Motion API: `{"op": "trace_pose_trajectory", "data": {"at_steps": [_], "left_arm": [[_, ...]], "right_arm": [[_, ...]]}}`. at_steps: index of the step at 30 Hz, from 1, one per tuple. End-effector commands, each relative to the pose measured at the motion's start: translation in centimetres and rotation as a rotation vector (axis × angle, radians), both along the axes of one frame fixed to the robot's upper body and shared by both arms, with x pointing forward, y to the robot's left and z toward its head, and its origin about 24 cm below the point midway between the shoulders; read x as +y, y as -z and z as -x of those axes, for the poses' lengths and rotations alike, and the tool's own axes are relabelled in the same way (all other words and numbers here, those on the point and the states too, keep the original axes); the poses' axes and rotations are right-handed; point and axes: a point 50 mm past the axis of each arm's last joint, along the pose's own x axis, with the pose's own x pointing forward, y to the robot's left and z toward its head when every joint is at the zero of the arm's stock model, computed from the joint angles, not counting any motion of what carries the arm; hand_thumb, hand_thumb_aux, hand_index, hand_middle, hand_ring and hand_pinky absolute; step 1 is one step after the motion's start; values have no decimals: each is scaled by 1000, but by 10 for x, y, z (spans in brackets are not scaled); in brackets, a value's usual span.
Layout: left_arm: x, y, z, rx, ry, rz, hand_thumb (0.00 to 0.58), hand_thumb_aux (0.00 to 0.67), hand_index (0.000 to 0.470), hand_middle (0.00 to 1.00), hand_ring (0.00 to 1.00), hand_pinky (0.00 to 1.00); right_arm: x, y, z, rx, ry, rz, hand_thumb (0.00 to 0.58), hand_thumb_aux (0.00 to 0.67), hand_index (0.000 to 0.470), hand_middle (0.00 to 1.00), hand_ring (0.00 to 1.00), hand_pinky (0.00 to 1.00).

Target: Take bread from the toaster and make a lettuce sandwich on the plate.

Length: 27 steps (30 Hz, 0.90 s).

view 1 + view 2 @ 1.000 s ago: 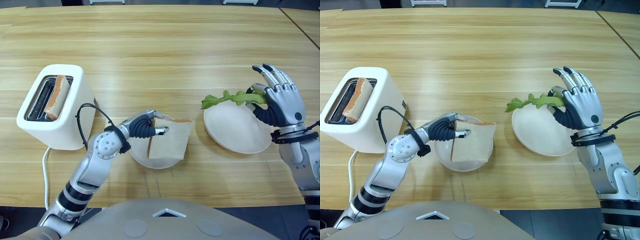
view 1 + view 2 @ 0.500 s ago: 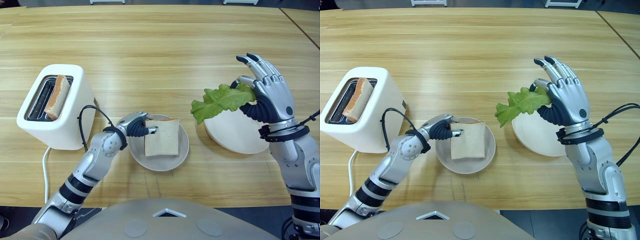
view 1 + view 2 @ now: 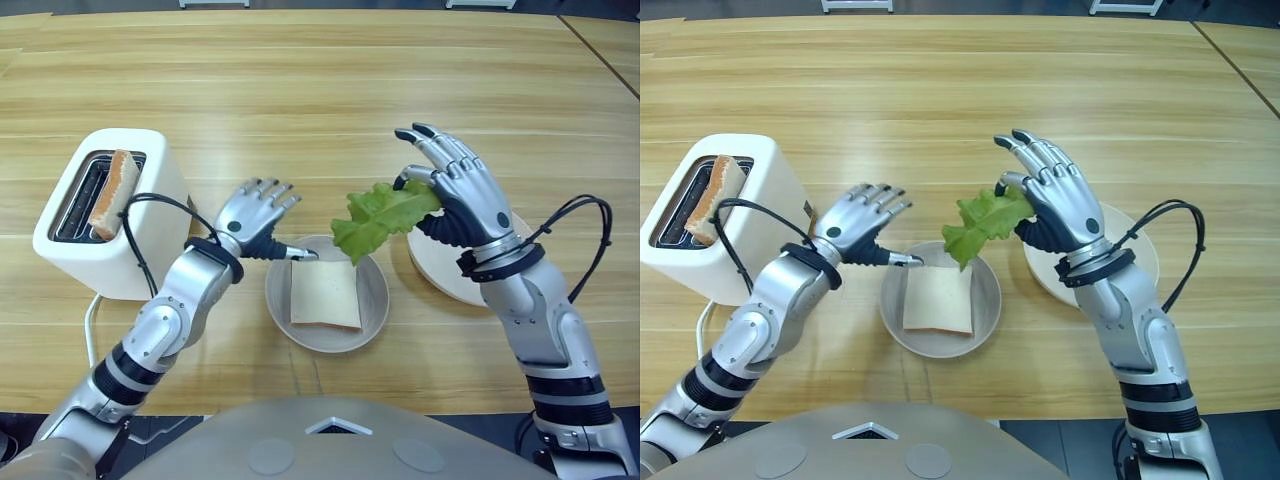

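toaster: the toaster (image 3: pixel 110 215) stands on the desk (image 3: pixel 320 80), well to the left of the left fingers, with one toaster slice (image 3: pixel 113 192) upright in its slot
left hand: the left hand (image 3: pixel 252 215) hangs with its fingers spread and holding nothing; the thumb tip reaches right, past the rim, above the plate's far part
plate: the plate (image 3: pixel 276 300) sits just right of and below the left fingers, and lower left of the right fingers
bread: one bread slice (image 3: pixel 325 295) lies flat in the middle of the plate, touched by neither hand
lettuce: the lettuce leaf (image 3: pixel 378 215) hangs from the right fingers, its long axis slanting from the pinch down and to the left; its free tip is over the plate's far right rim, above the slice's far corner and not yet on it
right hand: the right hand (image 3: pixel 462 195) pinches the leaf's right end between thumb and fingers, the other fingers held straight
second plate: a second plate (image 3: pixel 1143 252) lies under and behind the right wrist
deciding relation: the slice lies down and left of the right fingers, along the line of the leaf; the right hand is the one placed to act
likely next move: carry the leaf a little further left and lower it flat, so it covers the slice instead of draping over the rim
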Motion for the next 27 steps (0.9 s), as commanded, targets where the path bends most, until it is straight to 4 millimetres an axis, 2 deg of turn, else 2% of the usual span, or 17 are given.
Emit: {"op": "trace_pose_trajectory", "data": {"at_steps": [1,3,5,7,10,14,17,23,27], "left_arm": [[35,-58,8,-223,-162,68,0,0,0,0,0,0],[54,-88,17,-359,-229,96,0,0,0,0,0,0],[68,-110,27,-456,-262,112,0,0,0,0,0,0],[79,-120,33,-484,-298,101,0,0,0,0,0,0],[100,-121,33,-461,-387,48,0,0,0,0,0,0],[128,-110,32,-363,-517,-14,0,0,0,0,0,0],[141,-91,30,-240,-575,-48,0,0,0,0,0,0],[151,-56,33,-54,-633,-76,0,0,0,0,0,0],[153,-44,35,20,-647,-75,5,3,2,0,0,0]], "right_arm": [[12,13,0,55,-36,10,580,670,470,0,0,0],[23,21,2,82,-66,-1,580,670,470,0,0,0],[37,28,4,104,-105,-14,580,670,470,0,0,0],[51,35,5,125,-144,-25,580,670,470,0,0,0],[67,44,7,149,-185,-32,580,670,470,0,0,0],[83,50,9,165,-228,-43,580,670,470,0,0,0],[85,56,11,183,-235,-30,580,670,470,0,0,0],[73,68,17,224,-227,59,580,670,470,0,0,0],[60,72,20,238,-208,116,580,670,470,0,0,0]]}}
